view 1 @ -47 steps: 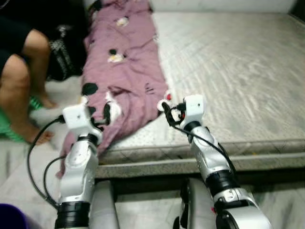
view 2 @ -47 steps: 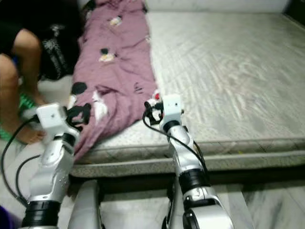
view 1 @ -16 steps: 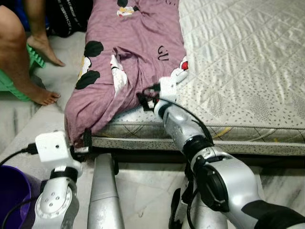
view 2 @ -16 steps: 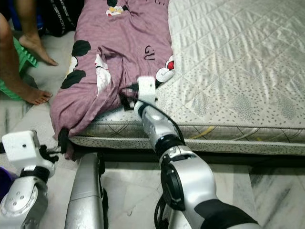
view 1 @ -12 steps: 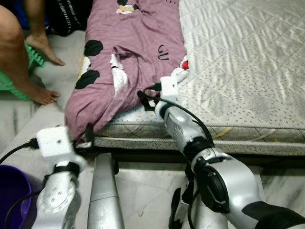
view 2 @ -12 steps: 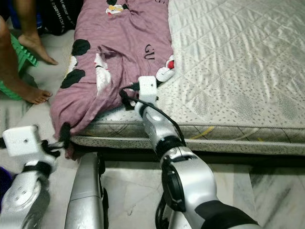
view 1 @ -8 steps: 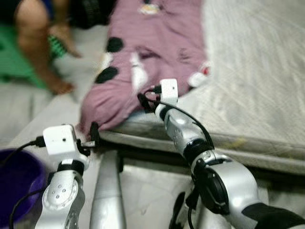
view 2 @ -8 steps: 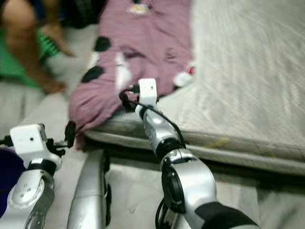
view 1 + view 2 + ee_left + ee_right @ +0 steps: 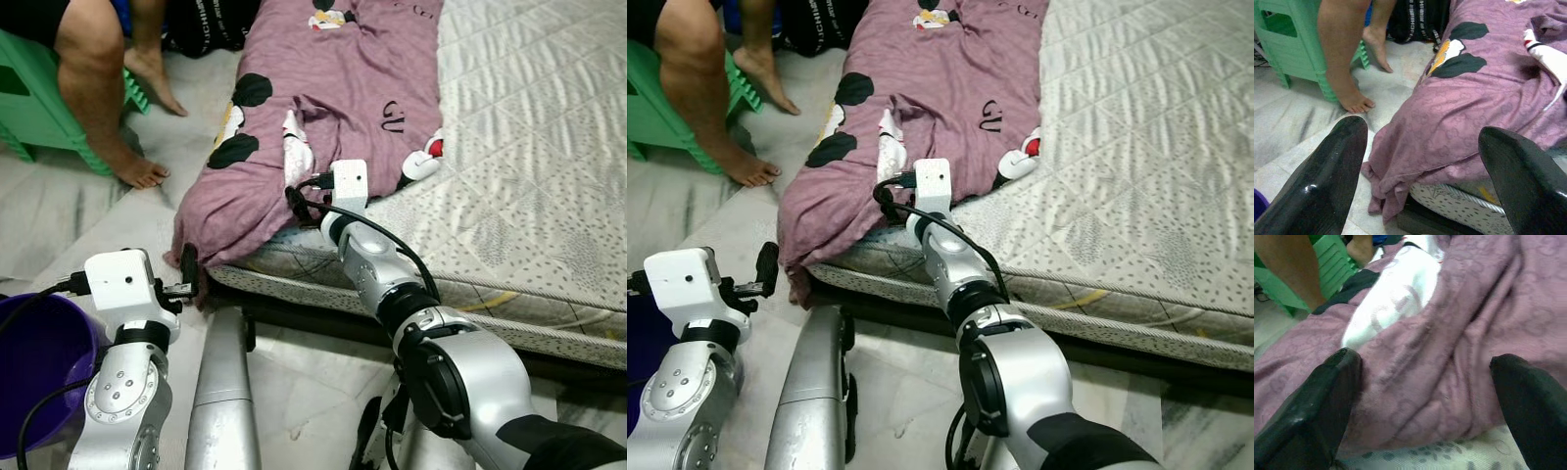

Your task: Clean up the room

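A mauve blanket (image 9: 333,88) with cartoon-mouse prints lies along the left side of the mattress (image 9: 529,147). Its lower end droops over the mattress corner toward the floor. My right gripper (image 9: 294,208) is pressed against a fold of the blanket at the mattress edge. In the right wrist view its fingers (image 9: 1312,416) stand wide apart, open, with the cloth (image 9: 1449,357) bulging between them. My left gripper (image 9: 188,269) hangs low beside the drooping hem. It is open and a little short of the cloth (image 9: 1449,132).
A person's bare leg (image 9: 103,98) and foot rest on the floor at the upper left, by a green stool (image 9: 29,98). A purple bucket (image 9: 29,372) sits at the lower left beside my left arm. The marble floor (image 9: 304,382) lies below.
The view has panned left and come into focus. My left gripper has come down toward the drooping hem. My right gripper has come down to a fold.
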Tool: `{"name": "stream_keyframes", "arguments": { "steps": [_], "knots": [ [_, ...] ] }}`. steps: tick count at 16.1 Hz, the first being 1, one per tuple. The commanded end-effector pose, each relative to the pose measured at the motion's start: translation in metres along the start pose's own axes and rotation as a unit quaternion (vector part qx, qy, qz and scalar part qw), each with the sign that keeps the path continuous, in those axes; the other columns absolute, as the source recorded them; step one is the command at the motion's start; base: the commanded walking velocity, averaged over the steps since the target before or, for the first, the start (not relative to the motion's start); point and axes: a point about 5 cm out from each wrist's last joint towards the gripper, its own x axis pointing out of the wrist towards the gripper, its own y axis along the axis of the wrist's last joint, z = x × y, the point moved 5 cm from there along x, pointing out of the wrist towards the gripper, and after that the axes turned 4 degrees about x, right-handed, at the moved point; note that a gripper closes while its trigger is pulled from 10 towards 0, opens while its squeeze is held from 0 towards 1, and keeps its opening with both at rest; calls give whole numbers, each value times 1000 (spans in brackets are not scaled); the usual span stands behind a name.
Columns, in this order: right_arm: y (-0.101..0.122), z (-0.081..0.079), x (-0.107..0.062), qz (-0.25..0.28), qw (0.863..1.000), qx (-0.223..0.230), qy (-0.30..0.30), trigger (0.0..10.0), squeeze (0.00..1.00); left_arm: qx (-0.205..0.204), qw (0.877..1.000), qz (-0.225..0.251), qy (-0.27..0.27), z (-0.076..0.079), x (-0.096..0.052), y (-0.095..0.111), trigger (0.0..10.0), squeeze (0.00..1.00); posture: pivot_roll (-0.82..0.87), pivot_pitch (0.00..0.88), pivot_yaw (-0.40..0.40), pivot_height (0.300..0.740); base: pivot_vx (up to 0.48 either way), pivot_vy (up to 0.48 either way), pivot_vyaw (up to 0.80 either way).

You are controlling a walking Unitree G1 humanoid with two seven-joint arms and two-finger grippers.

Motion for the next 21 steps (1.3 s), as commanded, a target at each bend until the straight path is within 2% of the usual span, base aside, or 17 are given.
{"name": "stream_keyframes", "arguments": {
  "steps": [1, 6, 7, 8, 9, 12, 15, 18, 21],
  "knots": [
    [-13, -2, -2, -19, 1000, 10, -12, 10000, 0, 4, 1000, -9, 4, -2, -1, -5, 10000, 0, 342, 215, -24, 537, 0, 0, 0],
    [-19, -32, 0, -37, 998, 46, 11, 10000, 0, 8, 1000, -10, 6, -5, 0, -4, 10000, 0, 339, 228, -13, 537, 0, 0, 0],
    [-20, -34, 0, -40, 998, 54, 13, 6314, 0, 8, 1000, -10, 5, -4, 1, -4, 10000, 0, 338, 228, -11, 537, 0, 0, 0],
    [-22, -35, 0, -43, 997, 62, 14, 7725, 0, 7, 1000, -9, 4, -3, 2, -3, 10000, 0, 336, 228, -11, 537, 0, 0, 0],
    [-21, -35, 0, -42, 997, 64, 13, 10000, 0, 7, 1000, -9, 3, -2, 2, -3, 10000, 0, 336, 230, -11, 537, 0, 0, 0],
    [-12, -35, 2, -26, 997, 73, 7, 10000, 0, 5, 1000, -10, 6, -3, -3, -2, 10000, 0, 347, 251, -12, 537, 0, 0, 0],
    [-3, -29, 3, -4, 998, 57, 5, 10000, 0, 5, 1000, -29, 10, -5, -14, -10, 10000, 0, 351, 280, -6, 537, 0, 0, 0],
    [3, -14, 2, 15, 998, 53, -7, 10000, 0, -2, 999, -33, 3, 0, -21, -11, 10000, 0, 335, 310, 5, 537, 0, 0, 0],
    [11, 8, 0, 32, 999, 24, -27, 10000, 0, -16, 999, -27, -13, 6, -18, -8, 10000, 0, 315, 327, 9, 537, 0, 0, 0]
  ]
}}
